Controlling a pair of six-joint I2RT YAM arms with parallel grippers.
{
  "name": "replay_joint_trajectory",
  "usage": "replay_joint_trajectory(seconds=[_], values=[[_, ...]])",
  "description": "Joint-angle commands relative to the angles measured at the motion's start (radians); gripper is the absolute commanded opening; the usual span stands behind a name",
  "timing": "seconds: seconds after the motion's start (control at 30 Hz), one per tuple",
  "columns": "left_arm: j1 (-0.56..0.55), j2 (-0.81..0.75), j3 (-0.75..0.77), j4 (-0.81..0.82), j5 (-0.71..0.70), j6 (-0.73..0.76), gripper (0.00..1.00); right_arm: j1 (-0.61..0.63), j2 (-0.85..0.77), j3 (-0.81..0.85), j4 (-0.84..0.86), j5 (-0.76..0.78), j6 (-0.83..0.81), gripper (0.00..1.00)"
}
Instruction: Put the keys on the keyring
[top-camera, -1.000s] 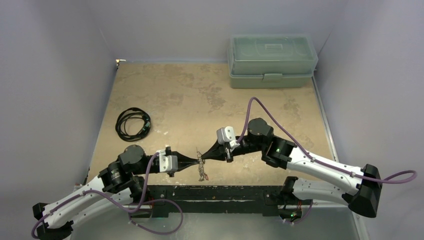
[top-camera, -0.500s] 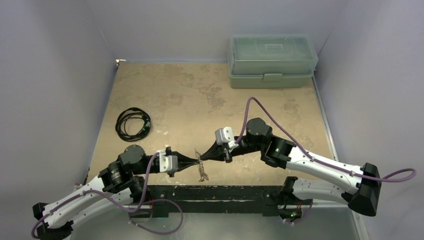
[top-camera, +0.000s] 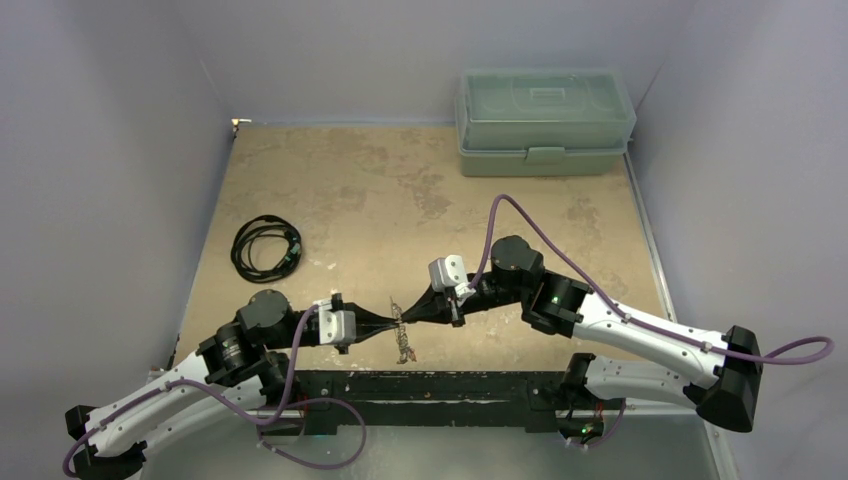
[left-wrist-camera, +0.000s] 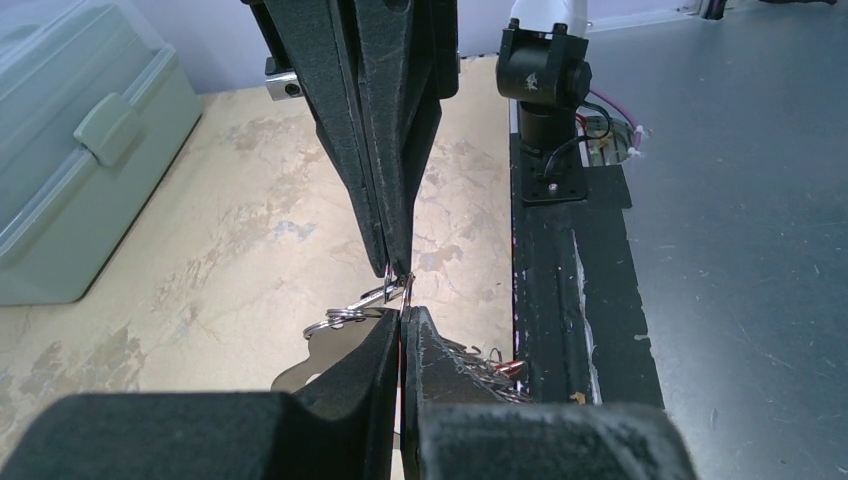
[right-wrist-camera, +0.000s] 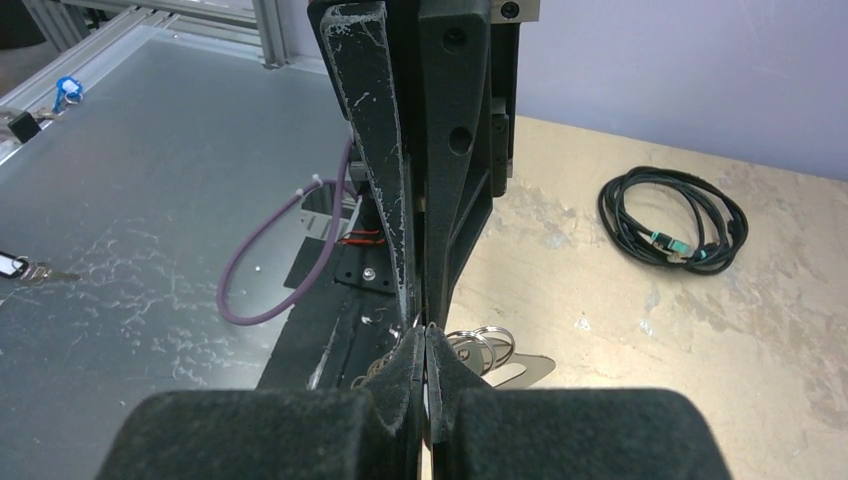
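Colours I log from my station:
- Counter: tan, mottled with darker brown blotches.
- Lidded box: pale translucent green.
- Coiled cable: black, teal at the plug.
- Keyring: plain silvery-grey.
- Left arm and right arm: white shells, black joints, purple leads.
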Motion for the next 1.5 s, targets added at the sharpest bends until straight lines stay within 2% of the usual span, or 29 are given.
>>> replay_joint_trajectory(seconds=[0.0,1.47], values=[[0.004,0.002,0.004,0.059,-0.006,-0.018,0.00,0.012,-0.005,0.048,-0.006,-0.008,-0.013,0.00],[0.006,-0.019,0.008,0.045,-0.062,-0.017,0.00,0.028,-0.039,0.060,-0.082,0.028,-0.024,0.00]])
